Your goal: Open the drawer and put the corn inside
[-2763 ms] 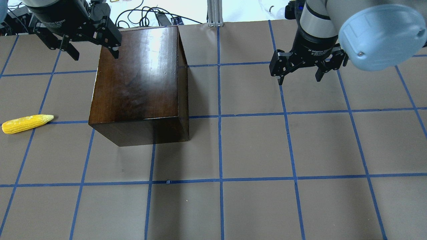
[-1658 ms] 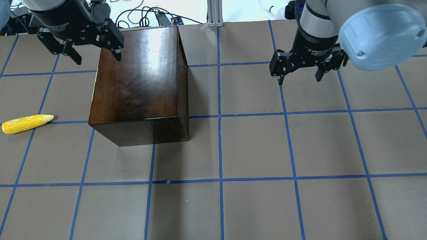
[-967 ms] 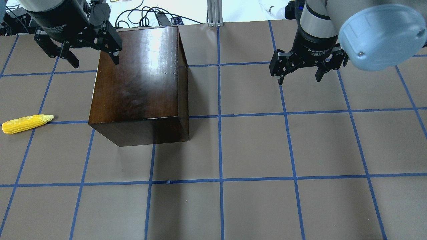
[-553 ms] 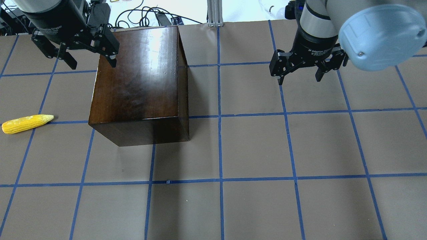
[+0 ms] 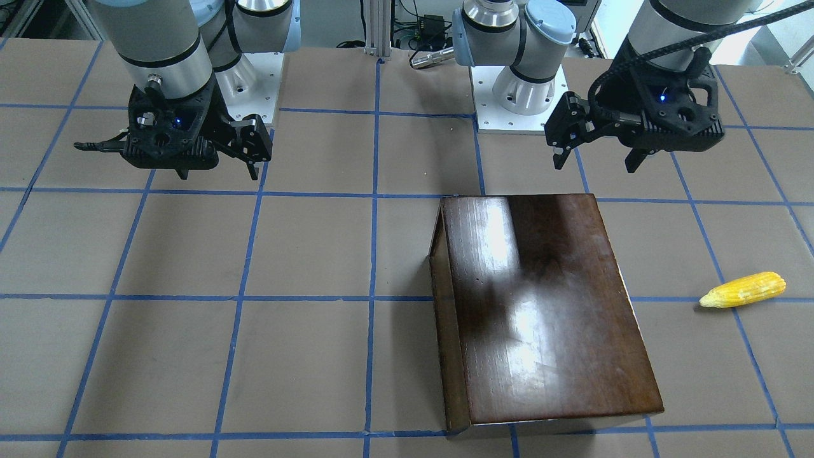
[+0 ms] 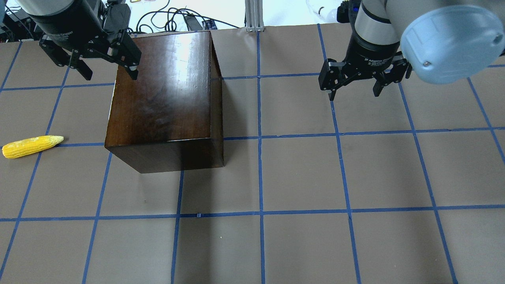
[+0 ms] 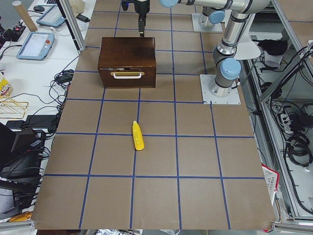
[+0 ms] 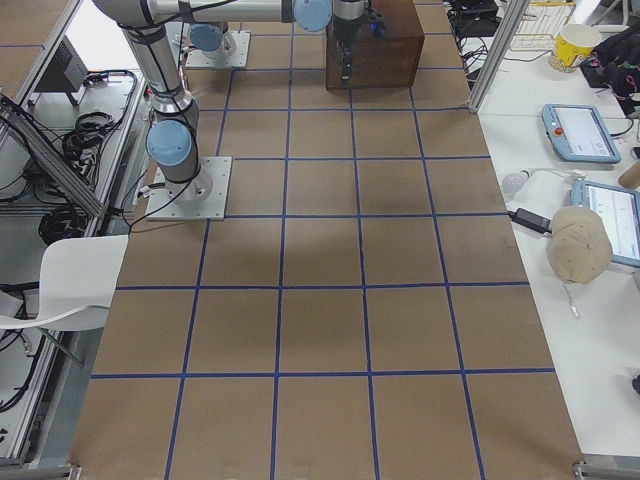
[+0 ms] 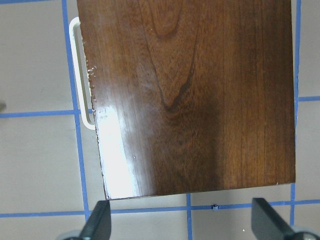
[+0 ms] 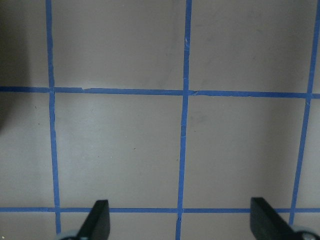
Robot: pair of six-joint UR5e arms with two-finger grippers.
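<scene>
Left gripper: the left gripper (image 6: 111, 73) hangs in the air, its two fingers spread wide with nothing between them.
Right gripper: the right gripper (image 6: 354, 92) is also spread and empty. It is well apart from the task's things, over the bare brown paper-covered worktop (image 6: 300, 173).
Cabinet: the glossy dark-brown wooden box cabinet (image 6: 165, 90) stands just ahead of the left gripper and lower than it. The gripper is near one edge of the cabinet's top and does not touch it.
Drawer: the dark-brown wooden drawer (image 7: 127, 81) looks fully closed. It sits in a side face of the cabinet, below the left gripper and out beyond one of its fingers.
Handle: a thin cream bar handle (image 9: 75, 70) stands off the drawer front, with a narrow gap behind it.
Corn: the small yellow tapered corn cob (image 6: 31, 146) lies flat on the worktop, well apart from the left gripper, beyond the handle side of the cabinet.
Drawer handling: I judge it stiff and made to slide straight. The best hold is the middle of the handle, with one finger in the gap. A hold near one end may twist the drawer. The polished cabinet could slip on the worktop during the pull.
Corn handling: it seems light. The ridges should help the grip, but the round body can roll and the pointed end is too thin. Take it across the thick middle.
</scene>
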